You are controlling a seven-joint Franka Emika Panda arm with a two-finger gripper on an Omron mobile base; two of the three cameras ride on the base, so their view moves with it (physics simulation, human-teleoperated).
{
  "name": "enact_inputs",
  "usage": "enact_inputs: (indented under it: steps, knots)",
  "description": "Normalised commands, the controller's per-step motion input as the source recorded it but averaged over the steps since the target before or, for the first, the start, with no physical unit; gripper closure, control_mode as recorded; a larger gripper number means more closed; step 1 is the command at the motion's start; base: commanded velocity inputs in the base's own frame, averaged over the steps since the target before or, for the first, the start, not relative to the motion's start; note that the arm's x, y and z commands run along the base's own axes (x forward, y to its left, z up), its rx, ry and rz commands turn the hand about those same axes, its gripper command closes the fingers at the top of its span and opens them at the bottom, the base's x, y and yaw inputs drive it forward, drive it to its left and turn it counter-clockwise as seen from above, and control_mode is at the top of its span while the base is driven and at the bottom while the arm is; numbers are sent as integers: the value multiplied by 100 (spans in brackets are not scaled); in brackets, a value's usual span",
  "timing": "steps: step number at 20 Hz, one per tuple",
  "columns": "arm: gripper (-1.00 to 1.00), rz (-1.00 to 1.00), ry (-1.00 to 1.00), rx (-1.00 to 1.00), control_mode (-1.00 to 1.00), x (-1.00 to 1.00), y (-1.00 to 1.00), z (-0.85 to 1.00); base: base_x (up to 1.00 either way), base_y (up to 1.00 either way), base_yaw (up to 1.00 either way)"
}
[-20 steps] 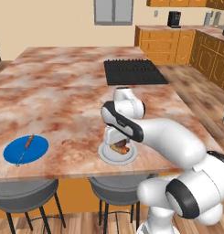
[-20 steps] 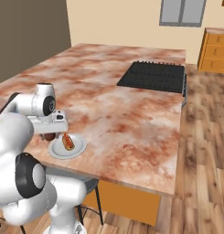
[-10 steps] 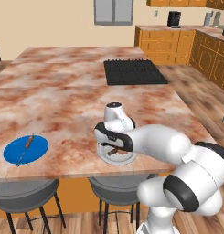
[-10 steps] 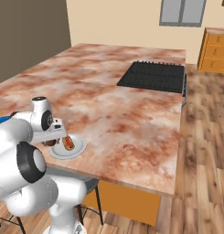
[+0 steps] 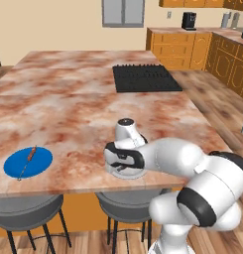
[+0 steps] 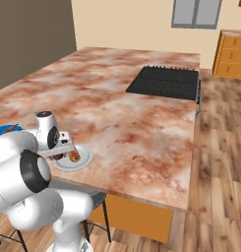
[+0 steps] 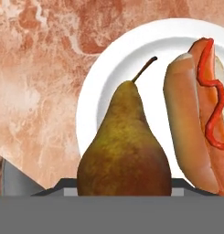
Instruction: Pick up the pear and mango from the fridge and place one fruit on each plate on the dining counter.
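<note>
The brown-green pear (image 7: 125, 151) stands stem-up between my fingers, right over a white plate (image 7: 104, 82) that also carries a hot dog (image 7: 195, 119). My gripper (image 5: 124, 166) is low on that white plate (image 5: 127, 173) at the near edge of the marbled dining counter (image 5: 68, 109), shut on the pear. From the right base view the gripper (image 6: 68, 150) hangs over the same white plate (image 6: 86, 158). A blue plate (image 5: 28, 162) lies to the left with a thin orange-brown item on it. The mango and the fridge are out of view.
A black cooktop (image 5: 145, 78) is set into the far right of the counter. Two grey stools (image 5: 24, 208) stand under the near edge. Orange cabinets (image 5: 192, 47) line the back right wall.
The hand has come down with the pear from above the white plate to just over its surface. The plates and the hot dog have stayed put.
</note>
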Motion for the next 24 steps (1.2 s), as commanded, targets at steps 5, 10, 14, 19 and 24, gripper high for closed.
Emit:
enact_inputs:
  steps: [5, 10, 14, 19, 24]
  knots:
    - [100, 0, 0, 0, -100, 38, 0, -21, 0, 0, 0]
    - [100, 0, 0, 0, -100, 3, 0, -30, 0, 0, 0]
    - [100, 0, 1, 0, -100, 0, 0, -21, 0, 0, 0]
    - [100, 0, 0, 0, -100, 0, 0, -4, 0, 0, 0]
    - [-100, 0, 0, 0, -100, 0, 0, 0, 0, 0, 0]
